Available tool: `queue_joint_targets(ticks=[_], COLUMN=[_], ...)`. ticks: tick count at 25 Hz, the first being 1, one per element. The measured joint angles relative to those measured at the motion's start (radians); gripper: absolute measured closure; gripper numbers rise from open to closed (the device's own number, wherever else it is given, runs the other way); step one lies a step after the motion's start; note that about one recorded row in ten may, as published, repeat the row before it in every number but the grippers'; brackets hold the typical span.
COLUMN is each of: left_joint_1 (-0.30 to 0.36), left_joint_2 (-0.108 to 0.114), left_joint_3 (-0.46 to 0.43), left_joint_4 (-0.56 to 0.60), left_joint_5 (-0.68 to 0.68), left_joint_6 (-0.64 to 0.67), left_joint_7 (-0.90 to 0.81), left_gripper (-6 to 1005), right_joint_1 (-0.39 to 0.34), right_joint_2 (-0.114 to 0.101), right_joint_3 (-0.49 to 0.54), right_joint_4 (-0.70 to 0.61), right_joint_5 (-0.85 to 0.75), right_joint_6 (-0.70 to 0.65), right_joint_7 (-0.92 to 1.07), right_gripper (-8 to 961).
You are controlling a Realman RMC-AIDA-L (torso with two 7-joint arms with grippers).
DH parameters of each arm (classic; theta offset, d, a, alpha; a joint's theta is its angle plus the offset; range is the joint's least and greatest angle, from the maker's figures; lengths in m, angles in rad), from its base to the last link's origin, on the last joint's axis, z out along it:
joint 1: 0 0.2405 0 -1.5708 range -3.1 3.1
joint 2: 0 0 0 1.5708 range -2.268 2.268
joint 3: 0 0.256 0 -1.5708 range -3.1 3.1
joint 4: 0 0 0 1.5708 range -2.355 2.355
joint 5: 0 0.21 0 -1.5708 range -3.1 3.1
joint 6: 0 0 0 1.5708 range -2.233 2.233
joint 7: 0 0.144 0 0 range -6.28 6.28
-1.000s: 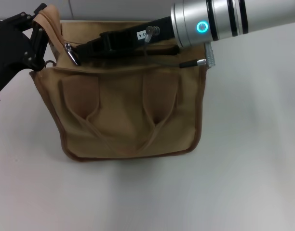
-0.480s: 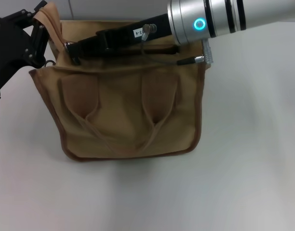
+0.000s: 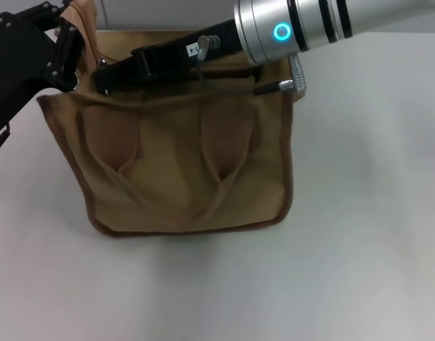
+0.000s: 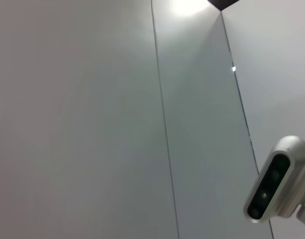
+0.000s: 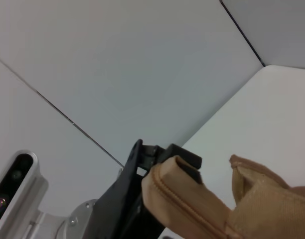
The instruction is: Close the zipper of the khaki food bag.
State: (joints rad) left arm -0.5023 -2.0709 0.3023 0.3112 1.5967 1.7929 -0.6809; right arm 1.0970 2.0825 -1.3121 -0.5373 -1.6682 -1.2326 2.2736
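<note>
The boxy khaki fabric food bag [image 3: 182, 167] with brown piping sits upright. The black left gripper [image 3: 65, 42] clamps its raised top-left corner; the black right gripper [image 3: 107, 77] reaches along its top, its grip unclear, hiding the zipper.

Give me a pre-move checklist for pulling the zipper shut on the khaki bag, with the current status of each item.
1. Left gripper holding the bag's top corner: ok. In the right wrist view it clamps a fold of khaki fabric.
2. Right gripper at the zipper's left end: ok. It reaches across the top panel to that end.
3. Right gripper closed on the pull tab: cannot tell. The tab is only partly visible at the fingertips.
4. Zipper open or shut: cannot tell. The right arm covers the top panel.
5. Khaki food bag upright on the table: ok.
6. Strap handles clear of the zipper: ok. They hang down the front face.
</note>
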Motion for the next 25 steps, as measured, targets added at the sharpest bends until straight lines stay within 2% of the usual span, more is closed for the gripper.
queue_joint_targets(ticks=[4, 18, 23, 25], left_joint_1=[-0.001, 0.009, 0.012, 0.014], left_joint_2=[0.0, 0.0, 0.0, 0.0], left_joint_3=[0.0, 0.0, -0.005, -0.007], left_joint_4=[0.0, -0.008, -0.011, -0.011], left_joint_5=[0.0, -0.001, -0.001, -0.001], left_joint_6=[0.007, 0.006, -0.001, -0.002], left_joint_7=[0.003, 0.009, 0.009, 0.009], left_gripper=[915, 912, 911, 910], right_joint_1=[-0.004, -0.02, -0.058, -0.078], right_joint_2=[0.001, 0.001, 0.001, 0.001], right_joint_3=[0.002, 0.014, 0.027, 0.028], right_joint_4=[-0.003, -0.008, -0.039, -0.062], right_joint_5=[0.006, 0.008, 0.008, 0.009], right_joint_6=[-0.006, -0.009, -0.016, -0.02], right_joint_7=[0.003, 0.009, 0.003, -0.012], right_gripper=[711, 847, 939, 942])
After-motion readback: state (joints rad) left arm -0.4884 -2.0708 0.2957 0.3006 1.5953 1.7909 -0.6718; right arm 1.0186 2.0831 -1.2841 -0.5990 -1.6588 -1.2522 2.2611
